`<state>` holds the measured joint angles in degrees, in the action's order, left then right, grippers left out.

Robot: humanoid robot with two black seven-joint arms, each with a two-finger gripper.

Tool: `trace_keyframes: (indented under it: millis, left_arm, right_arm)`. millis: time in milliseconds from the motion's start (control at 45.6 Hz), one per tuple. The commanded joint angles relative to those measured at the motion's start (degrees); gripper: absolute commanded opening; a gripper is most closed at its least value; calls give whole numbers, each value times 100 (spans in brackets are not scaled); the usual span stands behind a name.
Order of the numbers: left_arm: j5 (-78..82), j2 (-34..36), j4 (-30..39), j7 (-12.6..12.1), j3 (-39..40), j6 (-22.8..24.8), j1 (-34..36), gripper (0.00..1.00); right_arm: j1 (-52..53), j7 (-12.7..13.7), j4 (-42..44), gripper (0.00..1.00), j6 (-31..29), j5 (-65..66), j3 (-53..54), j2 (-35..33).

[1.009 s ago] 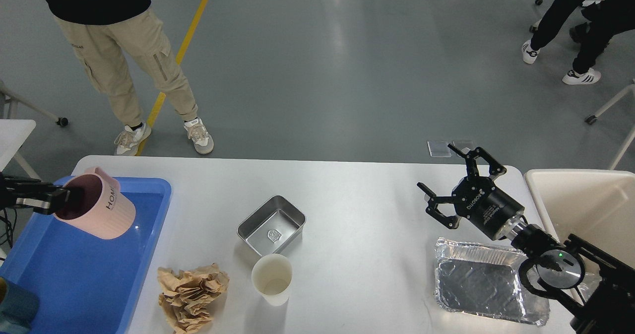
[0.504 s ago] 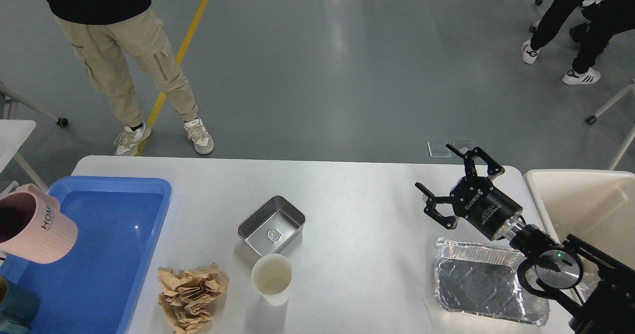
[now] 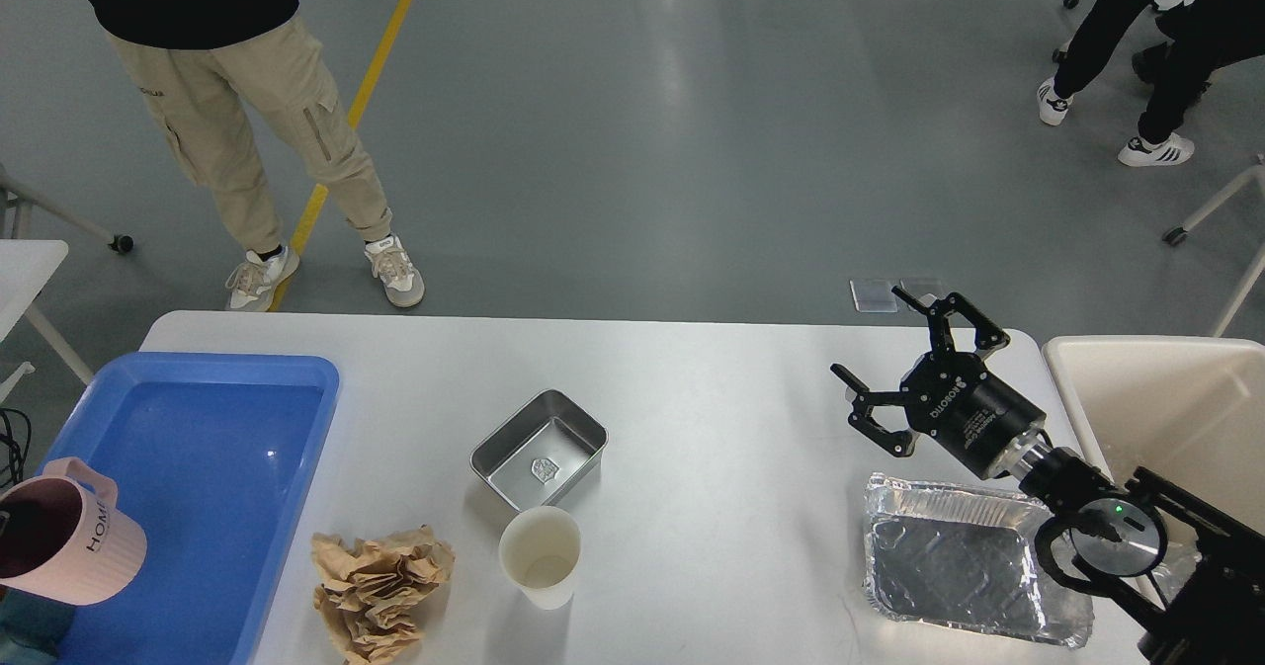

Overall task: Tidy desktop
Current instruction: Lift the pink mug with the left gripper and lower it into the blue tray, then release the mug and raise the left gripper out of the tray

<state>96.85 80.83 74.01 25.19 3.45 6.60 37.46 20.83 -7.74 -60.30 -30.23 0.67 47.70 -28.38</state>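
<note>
Over the blue plastic tray [image 3: 188, 467] on the white desktop [image 3: 712, 398], I'm lowering the pink ribbed mug [image 3: 64, 546]; left gripper hidden, grip unclear. Right gripper [image 3: 914, 359] is hovering, fingers apart, near the foil tray [image 3: 973, 571].

blue tray [image 3: 198, 388] | pink mug [image 3: 64, 546] | steel pan [image 3: 539, 448] | paper cup [image 3: 540, 554] | crumpled paper [image 3: 380, 578] | foil tray [image 3: 973, 571]

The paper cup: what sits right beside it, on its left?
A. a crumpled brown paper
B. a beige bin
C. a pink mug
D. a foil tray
A: the paper cup stands on the desktop with the crumpled brown paper just to its left.
</note>
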Motion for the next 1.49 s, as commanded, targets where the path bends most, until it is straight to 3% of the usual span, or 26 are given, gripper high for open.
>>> trace_keyframes:
  millis: [0, 241, 548, 680, 767, 855, 1074, 1184, 1294, 1469]
  left_arm:
    - [-17, -383, -378, -32, -117, -159, -20, 0]
    - [-34, -1122, -1161, -23, -117, -308, -274, 0]
    - [-69, -1465, -1284, -23, -64, -546, -705, 4]
    - [-78, -1412, -1258, 91, -55, -546, -776, 22]
    - [-87, -1395, -1258, 135, -47, -537, -793, 44]
    - [-114, -1377, -1240, 144, -55, -520, -793, 51]
    - [-376, -965, -819, 161, 15, -493, -758, 82]
    - [-1210, -631, -389, 240, 296, -336, -705, 87]
    - [-2361, -401, -168, 223, 1033, 411, -653, 90]
    - [-4216, -603, -194, 214, 1711, 474, -688, 97]
  right_arm:
    - [0, 0, 1, 100, 0, 4, 2, -1]
    - [0, 0, 10, 100, 0, 4, 2, -10]
    - [-9, 0, 10, 100, 9, 4, 2, -19]
    - [-9, 0, 10, 100, 18, 4, 2, -10]
    - [-9, 0, 10, 100, 18, 4, 2, -10]
    - [-9, 0, 10, 100, 18, 4, 2, -19]
    - [0, 0, 18, 100, 18, 4, 2, 8]
    - [18, 0, 18, 100, 26, 12, 2, 25]
    - [62, 0, 18, 100, 61, 127, 2, 43]
    - [62, 0, 10, 100, 97, 153, -15, 52]
